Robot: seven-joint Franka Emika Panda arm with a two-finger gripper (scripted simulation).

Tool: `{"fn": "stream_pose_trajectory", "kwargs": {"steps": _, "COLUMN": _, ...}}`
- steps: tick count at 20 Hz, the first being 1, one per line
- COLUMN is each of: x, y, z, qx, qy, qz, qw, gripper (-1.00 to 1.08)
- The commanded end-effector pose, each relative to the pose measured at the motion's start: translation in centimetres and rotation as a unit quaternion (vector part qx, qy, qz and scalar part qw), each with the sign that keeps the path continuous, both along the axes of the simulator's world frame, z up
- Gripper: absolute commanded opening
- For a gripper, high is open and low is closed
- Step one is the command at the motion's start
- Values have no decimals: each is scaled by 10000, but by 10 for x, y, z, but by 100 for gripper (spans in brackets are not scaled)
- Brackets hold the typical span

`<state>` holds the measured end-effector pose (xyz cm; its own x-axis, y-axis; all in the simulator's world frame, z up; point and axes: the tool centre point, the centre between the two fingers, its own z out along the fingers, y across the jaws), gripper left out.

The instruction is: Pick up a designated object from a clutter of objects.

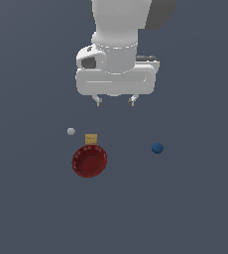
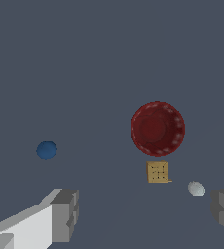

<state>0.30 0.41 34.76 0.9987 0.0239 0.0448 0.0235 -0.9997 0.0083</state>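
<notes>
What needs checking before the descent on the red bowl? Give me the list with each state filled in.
1. Jaws open: ok; the gripper has its fingers spread and nothing between them.
2. Target found: ok; the dark red bowl sits upright, opening up.
3. Gripper above the bowl: not ok; the bowl lies off to the exterior view's left of it.
4. Room at the rim: not ok on one side; the tan box sits at the rim.
5. Other clutter clear: ok; the grey ball and the blue ball lie apart from the bowl.
</notes>
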Motion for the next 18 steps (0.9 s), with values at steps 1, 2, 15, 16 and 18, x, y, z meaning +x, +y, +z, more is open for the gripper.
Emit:
{"fn": "stream_pose_trajectory", "kwargs": {"steps": 1, "x": 0, "y": 0, "z": 0, "qx": 0, "qy": 0, "qz": 0, "qw": 10000, "gripper": 28}}
{"fn": "stream_pose_trajectory", "kwargs": {"steps": 2, "x": 0, "y": -1, "z": 1, "qx": 0, "qy": -5, "qz": -8, "qw": 10000, "gripper": 28}}
{"fn": "stream_pose_trajectory", "kwargs": {"steps": 15, "x": 5, "y": -16, "z": 2, "qx": 89, "qy": -38, "qz": -256, "qw": 9996, "gripper": 28}}
{"fn": "stream_pose_trajectory", "kwargs": {"steps": 16, "x": 6, "y": -17, "z": -2, "qx": 127, "qy": -12, "qz": -296, "qw": 9995, "gripper": 28}}
{"fn": "stream_pose_trajectory", "kwargs": {"steps": 18, "x": 7, "y": -21, "z": -10, "qx": 220, "qy": 49, "qz": -397, "qw": 9990, "gripper": 28}}
